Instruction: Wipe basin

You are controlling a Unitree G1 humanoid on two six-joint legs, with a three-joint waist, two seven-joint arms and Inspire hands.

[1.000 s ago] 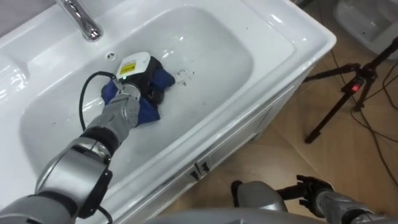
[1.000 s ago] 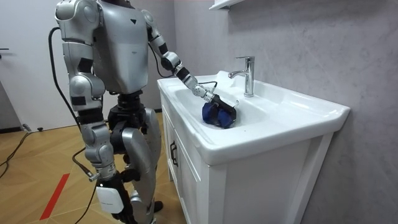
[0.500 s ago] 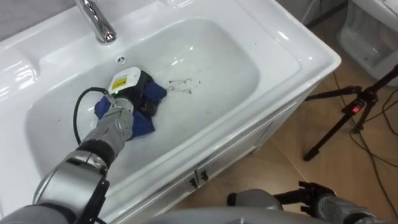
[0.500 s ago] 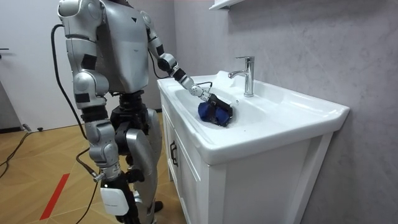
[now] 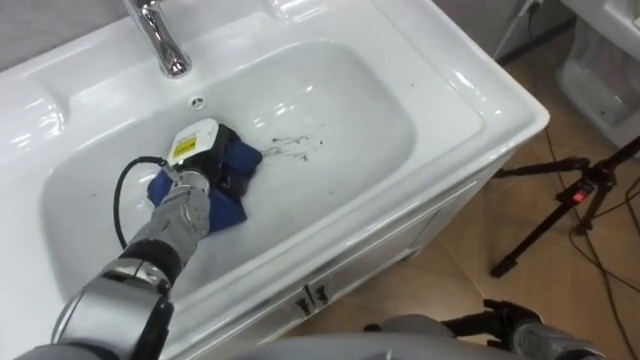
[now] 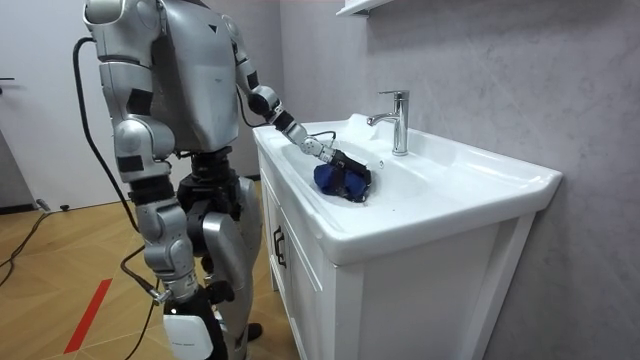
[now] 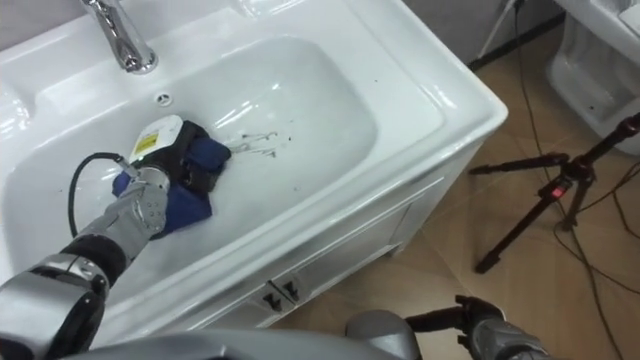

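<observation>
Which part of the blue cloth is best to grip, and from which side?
Probably pinch the blue cloth at its free right corner, from above on the right: the left robot hand covers its middle, and the basin is open there.

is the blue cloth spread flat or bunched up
Bunched: the blue cloth lies crumpled under the left hand in the basin.

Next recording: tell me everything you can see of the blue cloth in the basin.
The blue cloth looks like soft, dark-blue fabric, crumpled into a bunch rather than spread flat. It lies on the bottom of the white basin, in its left half, on the robot's side of the tap. The left hand rests on it with dark fingers curled into its folds, covering its middle. A few dark specks lie just to its right.
</observation>
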